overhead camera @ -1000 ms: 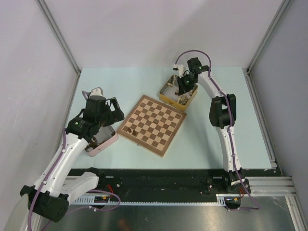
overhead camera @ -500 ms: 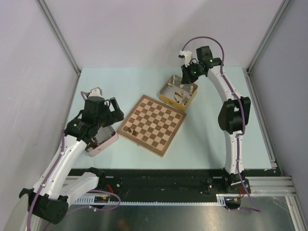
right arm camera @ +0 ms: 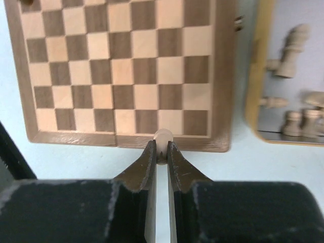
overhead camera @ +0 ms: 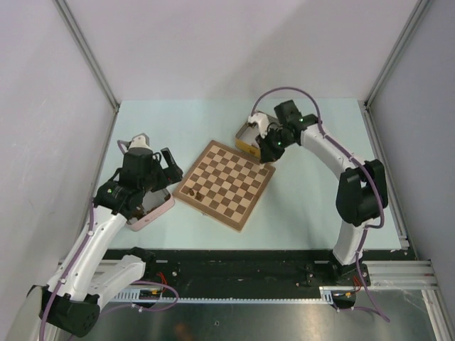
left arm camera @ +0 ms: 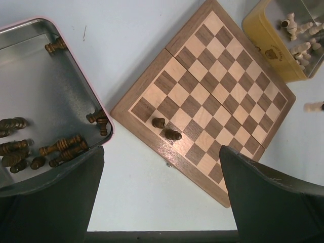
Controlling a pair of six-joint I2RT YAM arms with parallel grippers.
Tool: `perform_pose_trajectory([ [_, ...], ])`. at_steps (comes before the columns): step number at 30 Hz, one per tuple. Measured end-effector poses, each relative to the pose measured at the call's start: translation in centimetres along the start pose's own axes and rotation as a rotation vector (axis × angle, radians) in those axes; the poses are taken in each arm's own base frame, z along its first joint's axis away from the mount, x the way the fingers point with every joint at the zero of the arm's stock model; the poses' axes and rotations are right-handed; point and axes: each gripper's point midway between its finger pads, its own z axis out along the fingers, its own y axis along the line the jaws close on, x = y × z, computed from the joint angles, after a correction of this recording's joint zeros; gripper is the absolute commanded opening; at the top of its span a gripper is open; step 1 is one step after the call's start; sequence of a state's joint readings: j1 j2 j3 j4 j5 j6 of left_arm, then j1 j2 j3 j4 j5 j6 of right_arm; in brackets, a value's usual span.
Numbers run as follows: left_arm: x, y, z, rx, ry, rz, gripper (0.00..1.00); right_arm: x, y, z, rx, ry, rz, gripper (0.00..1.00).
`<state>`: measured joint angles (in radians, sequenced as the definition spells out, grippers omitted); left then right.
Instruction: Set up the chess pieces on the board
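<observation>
Enclosure seen from above. A pale mint tabletop [overhead camera: 213, 117] forms the floor of the cell, matt and evenly lit, with only soft shadows. Three plain lavender-grey panels close it in: the back wall [overhead camera: 234, 42], the left wall [overhead camera: 35, 142] and the right wall [overhead camera: 430, 156]. Slanting aluminium posts [overhead camera: 87, 53] mark the two rear corners. A black rail [overhead camera: 242, 264] runs along the table's near edge, and below it lies a brushed metal plate [overhead camera: 249, 320].
</observation>
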<state>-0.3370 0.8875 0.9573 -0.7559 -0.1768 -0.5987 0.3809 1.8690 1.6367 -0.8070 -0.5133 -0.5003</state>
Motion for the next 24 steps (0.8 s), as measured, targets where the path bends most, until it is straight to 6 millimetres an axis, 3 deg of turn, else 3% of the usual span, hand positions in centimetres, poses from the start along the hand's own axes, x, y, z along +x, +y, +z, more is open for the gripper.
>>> perform_pose_trajectory([
  [2,0.0,0.0,0.0,0.001,0.000,-0.003,1.00,1.0,1.8,0.8,-0.015,0.023,-0.026,0.06],
  [5,0.0,0.0,0.0,0.002,-0.002,-0.004,1.00,2.1,2.9,1.7,-0.002,0.050,-0.056,0.06],
  [15,0.0,0.1,-0.3,0.013,-0.017,-0.011,1.00,0.6,1.7,3.7,0.129,0.030,-0.142,0.07],
  [24,0.8,0.6,-0.3,0.010,-0.013,-0.014,1.00,1.3,0.5,5.9,0.155,0.068,-0.130,0.07],
])
